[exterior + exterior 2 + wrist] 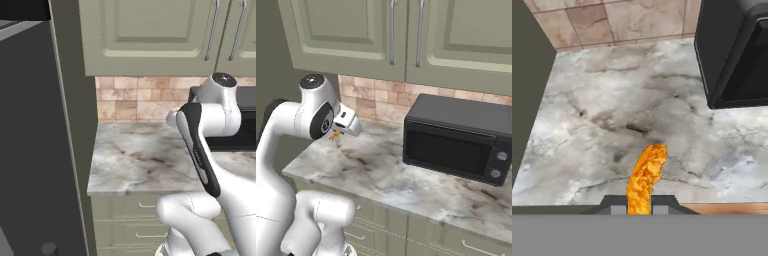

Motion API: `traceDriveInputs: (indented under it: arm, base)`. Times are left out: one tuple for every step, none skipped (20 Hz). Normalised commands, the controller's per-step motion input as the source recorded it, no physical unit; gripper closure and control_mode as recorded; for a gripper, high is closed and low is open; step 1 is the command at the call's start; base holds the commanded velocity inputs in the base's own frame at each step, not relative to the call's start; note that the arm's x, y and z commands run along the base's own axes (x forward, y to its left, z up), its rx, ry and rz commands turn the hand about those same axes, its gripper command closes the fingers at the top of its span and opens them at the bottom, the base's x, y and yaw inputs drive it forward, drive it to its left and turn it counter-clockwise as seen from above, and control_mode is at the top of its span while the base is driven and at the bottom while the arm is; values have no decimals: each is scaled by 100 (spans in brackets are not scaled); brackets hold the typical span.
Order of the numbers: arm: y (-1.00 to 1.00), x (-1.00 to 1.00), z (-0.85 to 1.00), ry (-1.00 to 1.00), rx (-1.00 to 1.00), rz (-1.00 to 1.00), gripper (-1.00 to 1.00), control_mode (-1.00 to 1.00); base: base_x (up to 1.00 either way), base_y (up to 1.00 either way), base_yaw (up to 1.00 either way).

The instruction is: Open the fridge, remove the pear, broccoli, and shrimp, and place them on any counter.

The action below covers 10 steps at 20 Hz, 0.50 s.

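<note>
My gripper (639,207) hangs over the left part of the marbled counter (602,110), shut on the orange shrimp (646,175), which sticks out past the fingertips above the stone. From the right base view the gripper (340,130) is near the counter's (406,180) back left corner, with a bit of the shrimp (335,134) showing under it. The grey fridge (30,150) stands directly left of the counter (140,160). Pear and broccoli are out of view.
A black microwave (461,140) sits on the right part of the counter, close to the hand's right side (737,50). Upper cabinets (406,35) hang above. A tiled backsplash (135,97) closes the back. Sage drawers (145,220) run below the counter edge.
</note>
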Motion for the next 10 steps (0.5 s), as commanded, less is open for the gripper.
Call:
traceDriveInputs:
  arm:
    - [-11, 41, -99, 12, 0, 21, 100, -100]
    - [-17, 35, -100, 2, 0, 15, 100, -100]
    - [-21, 44, -100, 0, 0, 10, 100, -100]
    - [-16, 49, -100, 0, 0, 7, 100, -100]
    - [-19, 58, -100, 0, 0, 4, 100, -100]
    - [-14, 71, -100, 2, 0, 3, 100, -100]
    - [-19, 76, -100, 4, 0, 1, 100, -100]
    - [-11, 66, -100, 0, 0, 1, 100, -100]
    - [-6, 67, -100, 0, -2, 0, 100, -100]
    - [-11, 65, -100, 0, -1, 0, 100, -100]
  base:
    - [0, 0, 0]
    - [0, 0, 0]
    - [0, 0, 0]
    - [0, 0, 0]
    - [0, 0, 0]
    - [0, 0, 0]
    - [0, 0, 0]
    - [0, 0, 0]
    - [0, 0, 0]
    - [0, 0, 0]
